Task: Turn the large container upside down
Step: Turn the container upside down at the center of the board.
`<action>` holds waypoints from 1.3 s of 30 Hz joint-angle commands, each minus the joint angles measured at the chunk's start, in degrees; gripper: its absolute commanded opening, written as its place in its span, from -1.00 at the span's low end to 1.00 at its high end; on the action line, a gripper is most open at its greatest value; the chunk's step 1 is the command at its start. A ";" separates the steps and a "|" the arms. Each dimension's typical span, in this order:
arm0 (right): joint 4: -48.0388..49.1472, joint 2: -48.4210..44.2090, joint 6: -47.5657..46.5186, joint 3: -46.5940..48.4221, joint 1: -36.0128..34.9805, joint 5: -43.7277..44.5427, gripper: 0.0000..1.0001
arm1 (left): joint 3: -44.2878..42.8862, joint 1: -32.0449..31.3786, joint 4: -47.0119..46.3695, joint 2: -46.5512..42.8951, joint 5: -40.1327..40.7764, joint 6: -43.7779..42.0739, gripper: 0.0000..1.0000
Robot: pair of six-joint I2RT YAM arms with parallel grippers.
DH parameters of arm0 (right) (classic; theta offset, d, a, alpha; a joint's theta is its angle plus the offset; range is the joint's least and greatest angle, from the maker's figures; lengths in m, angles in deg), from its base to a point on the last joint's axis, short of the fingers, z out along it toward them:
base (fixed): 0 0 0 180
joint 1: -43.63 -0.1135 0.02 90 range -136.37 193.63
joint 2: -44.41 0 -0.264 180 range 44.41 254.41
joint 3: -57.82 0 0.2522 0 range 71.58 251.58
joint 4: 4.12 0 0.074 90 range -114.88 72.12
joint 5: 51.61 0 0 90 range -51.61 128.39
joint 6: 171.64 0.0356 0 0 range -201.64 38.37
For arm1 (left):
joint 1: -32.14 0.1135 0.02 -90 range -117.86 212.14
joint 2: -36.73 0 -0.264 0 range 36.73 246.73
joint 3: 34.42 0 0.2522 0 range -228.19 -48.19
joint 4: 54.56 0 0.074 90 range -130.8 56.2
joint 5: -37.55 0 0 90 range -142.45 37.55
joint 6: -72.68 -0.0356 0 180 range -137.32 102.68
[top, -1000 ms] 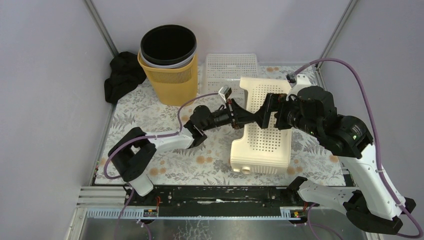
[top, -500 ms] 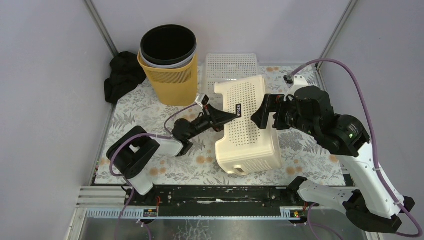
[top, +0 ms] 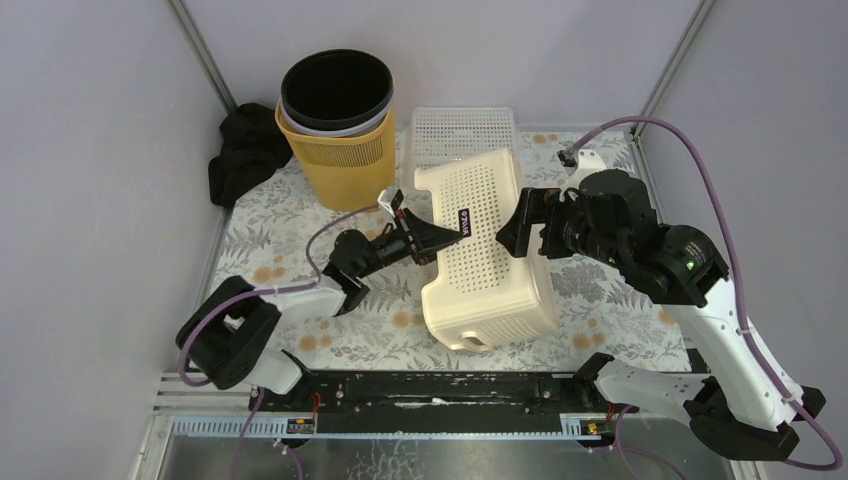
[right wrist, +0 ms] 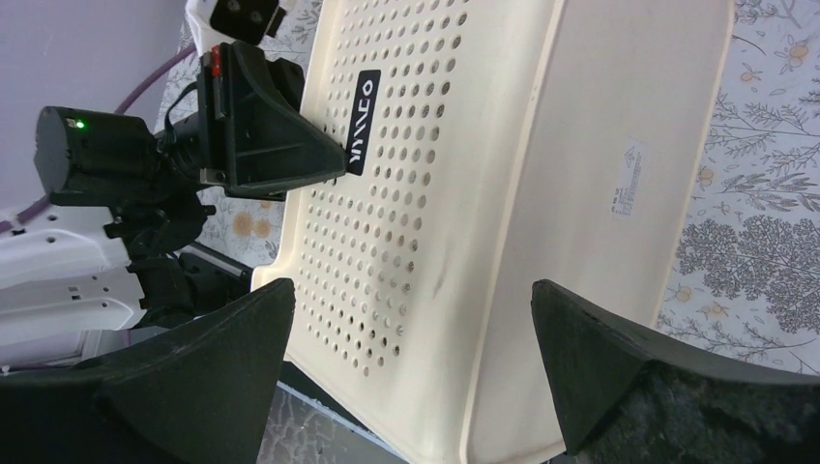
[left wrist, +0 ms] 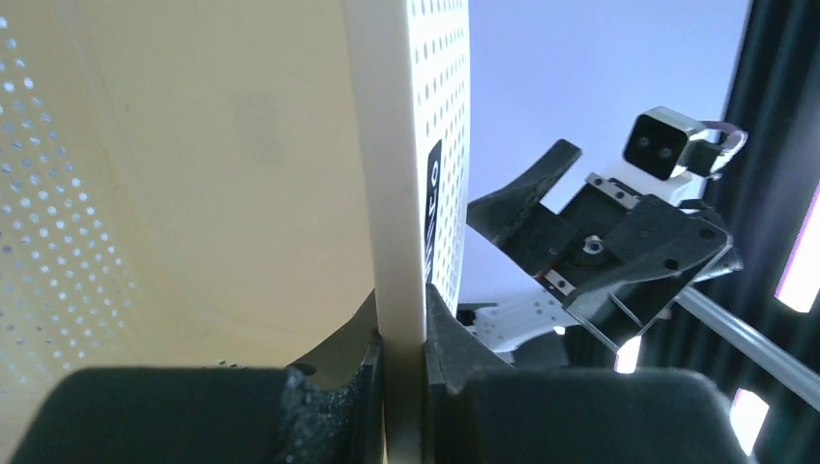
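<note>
From above the large container (top: 490, 255) is seen tilted mid-counter (top: 625, 325), its wall clenched by the left pincer (top: 440, 238); in the left wrist view only thin wall is pinched, so slip-out is risked; in the right wrist view the right pincer (right wrist: 411, 290) is spread, untouching.

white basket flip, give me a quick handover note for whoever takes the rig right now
Left gripper: fingers shut on the long side wall of the basket.
Right gripper: open, beside the basket's base; cannot tell if it touches.
Basket: on the table, tipped roughly onto its side, labelled wall up, opening toward the left arm.
Done: basket grasped and tipped partway.
Left: roll it on until the opening faces the table, then release.
</note>
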 commanded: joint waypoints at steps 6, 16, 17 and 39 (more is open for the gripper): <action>3.04 0.91 -0.80 -0.10 -0.44 -1.89 0.99 | -4.00 2.56 47.40 -8.76 0.78 -26.31 -0.49; 3.09 0.99 -0.83 -0.59 -0.42 -2.08 0.99 | 3.04 4.62 44.93 -8.39 0.94 -26.55 -0.79; 3.22 0.91 -0.84 -0.83 -0.46 -2.10 0.99 | 3.69 4.82 44.40 -8.39 0.70 -26.32 -0.80; -0.25 3.58 -1.50 7.39 -0.44 -0.91 0.99 | 7.81 -0.35 -20.36 9.82 -3.65 -2.21 -1.00</action>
